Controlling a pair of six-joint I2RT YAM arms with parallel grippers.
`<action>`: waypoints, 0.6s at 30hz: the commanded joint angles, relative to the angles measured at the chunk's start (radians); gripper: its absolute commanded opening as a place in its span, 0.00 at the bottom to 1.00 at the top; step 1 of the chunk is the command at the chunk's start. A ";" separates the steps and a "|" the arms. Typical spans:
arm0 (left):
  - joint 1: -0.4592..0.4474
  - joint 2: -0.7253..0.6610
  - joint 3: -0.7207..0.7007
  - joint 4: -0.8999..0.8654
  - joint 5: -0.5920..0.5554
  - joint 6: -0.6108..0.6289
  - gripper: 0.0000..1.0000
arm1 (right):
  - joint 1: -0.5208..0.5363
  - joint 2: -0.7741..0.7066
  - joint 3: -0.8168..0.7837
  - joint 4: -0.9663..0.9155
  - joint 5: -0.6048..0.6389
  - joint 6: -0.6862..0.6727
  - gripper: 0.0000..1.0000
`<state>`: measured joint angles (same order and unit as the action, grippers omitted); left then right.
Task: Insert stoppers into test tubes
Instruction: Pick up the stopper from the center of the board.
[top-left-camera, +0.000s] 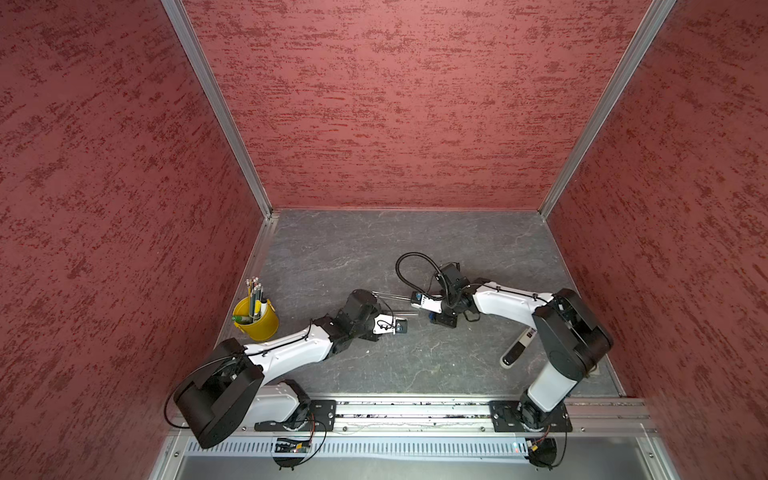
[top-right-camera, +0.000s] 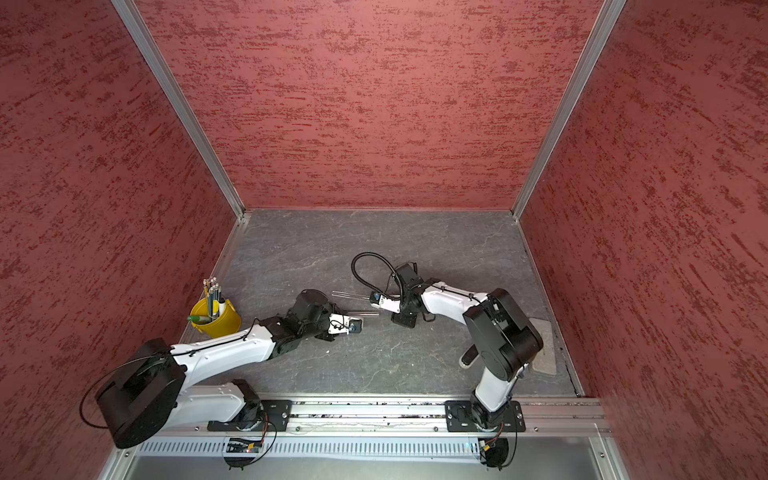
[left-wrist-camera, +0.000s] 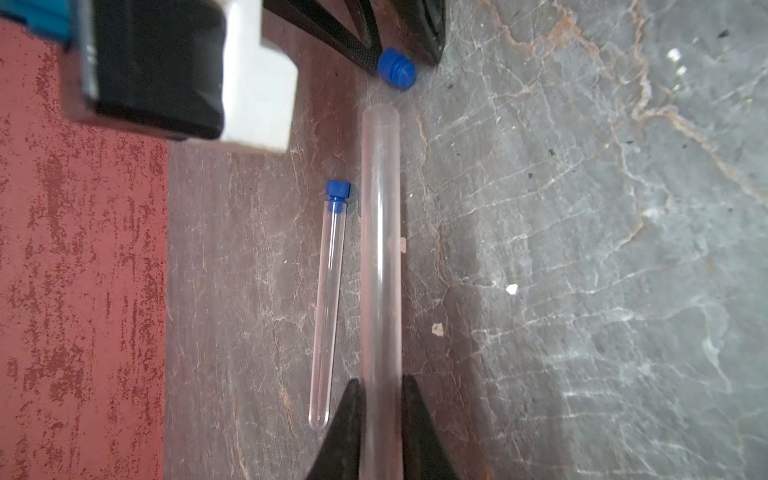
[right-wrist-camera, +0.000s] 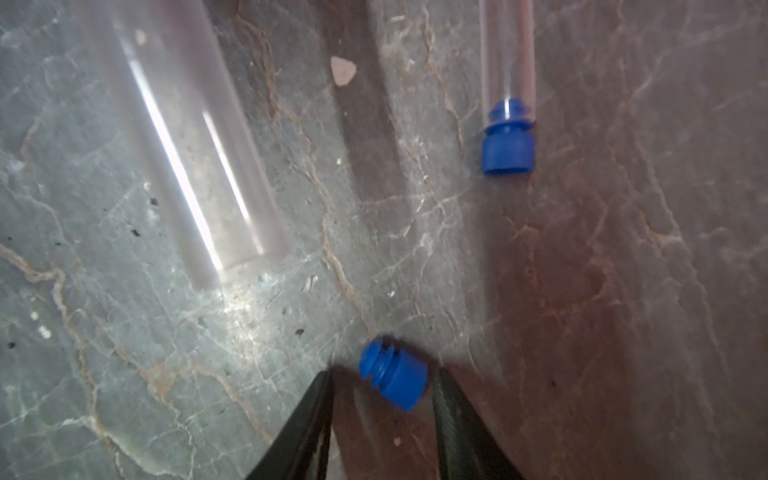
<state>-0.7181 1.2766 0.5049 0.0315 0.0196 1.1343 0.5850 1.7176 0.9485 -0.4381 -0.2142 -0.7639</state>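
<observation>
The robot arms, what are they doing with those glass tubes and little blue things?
They're plugging test tubes. The left gripper is clamped on an open test tube. The right gripper has its jaws either side of a loose blue stopper near that tube's mouth; whether they pinch it, I can't tell. The other test tube lies on the table with its stopper already in.

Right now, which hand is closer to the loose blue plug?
Right. The right gripper straddles the loose blue plug with open jaws; the left gripper clamps the uncapped tube at its far end.
</observation>
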 joint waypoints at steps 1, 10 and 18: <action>0.003 -0.010 -0.009 0.018 -0.001 -0.003 0.17 | -0.007 0.049 0.030 -0.005 0.001 -0.013 0.43; 0.006 -0.014 -0.010 0.023 -0.003 -0.004 0.17 | -0.019 0.083 0.064 0.004 -0.005 0.004 0.46; 0.007 -0.016 -0.011 0.025 -0.004 -0.002 0.17 | -0.023 0.115 0.096 0.018 -0.012 0.017 0.47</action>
<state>-0.7174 1.2758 0.5049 0.0322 0.0181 1.1343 0.5686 1.7935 1.0336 -0.4351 -0.2329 -0.7532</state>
